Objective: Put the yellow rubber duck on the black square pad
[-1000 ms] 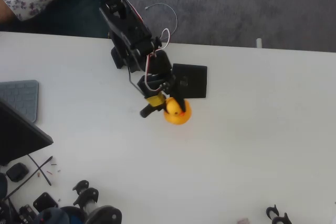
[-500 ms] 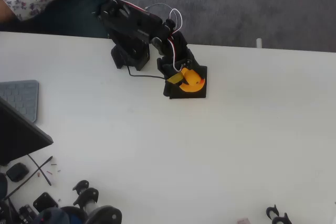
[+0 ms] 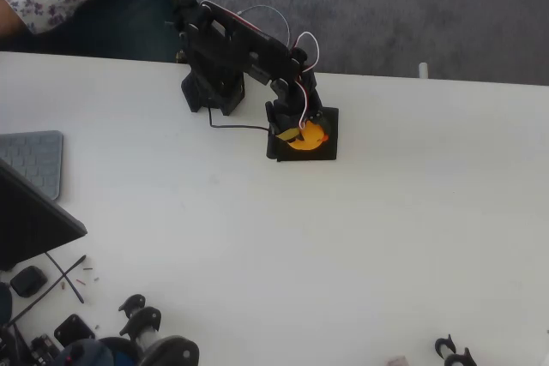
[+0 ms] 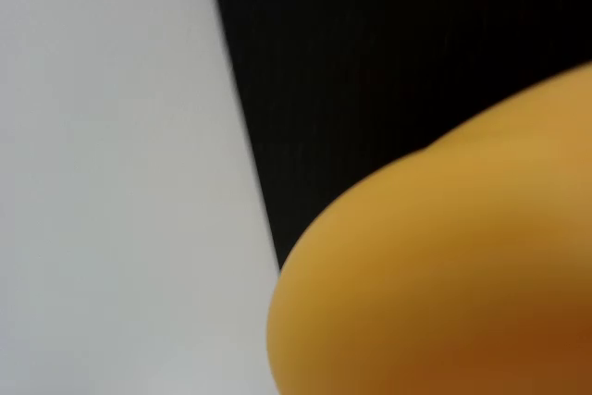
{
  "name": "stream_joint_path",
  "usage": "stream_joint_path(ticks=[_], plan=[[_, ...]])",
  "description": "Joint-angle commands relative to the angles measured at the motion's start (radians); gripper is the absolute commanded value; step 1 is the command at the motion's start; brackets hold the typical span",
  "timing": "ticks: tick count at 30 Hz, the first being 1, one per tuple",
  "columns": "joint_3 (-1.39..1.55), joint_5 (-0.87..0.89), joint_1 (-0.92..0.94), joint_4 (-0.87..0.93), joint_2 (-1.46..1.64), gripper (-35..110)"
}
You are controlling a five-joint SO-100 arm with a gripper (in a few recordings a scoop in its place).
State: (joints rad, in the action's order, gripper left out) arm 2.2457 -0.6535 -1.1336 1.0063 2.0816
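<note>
The claw [image 3: 296, 130] is gripping the duck [image 3: 306, 136] over the pad [image 3: 329, 117]; next comes lowering and letting go.

text: none legible | labels, brands, numbers, signs: none legible | keyboard [image 3: 34, 160] at left edge of worktop [image 3: 360, 237]: keys too blurred to read

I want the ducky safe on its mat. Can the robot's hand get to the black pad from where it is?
Probably yes. The hand is already over the black pad with the duck, and nothing lies in between.
</note>
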Motion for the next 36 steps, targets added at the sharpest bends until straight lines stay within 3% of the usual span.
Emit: stream_joint_path(ticks=[1,11,22,29,36], plan=[[-0.063,0.014,-0.054,0.008,0.009,12],[-0.106,0.051,-0.117,0.008,-0.127,14],[-0.109,0.051,-0.114,0.006,-0.156,32],[-0.110,0.048,-0.104,0.008,-0.143,33],[-0.225,0.031,0.160,0.015,-0.143,33]])
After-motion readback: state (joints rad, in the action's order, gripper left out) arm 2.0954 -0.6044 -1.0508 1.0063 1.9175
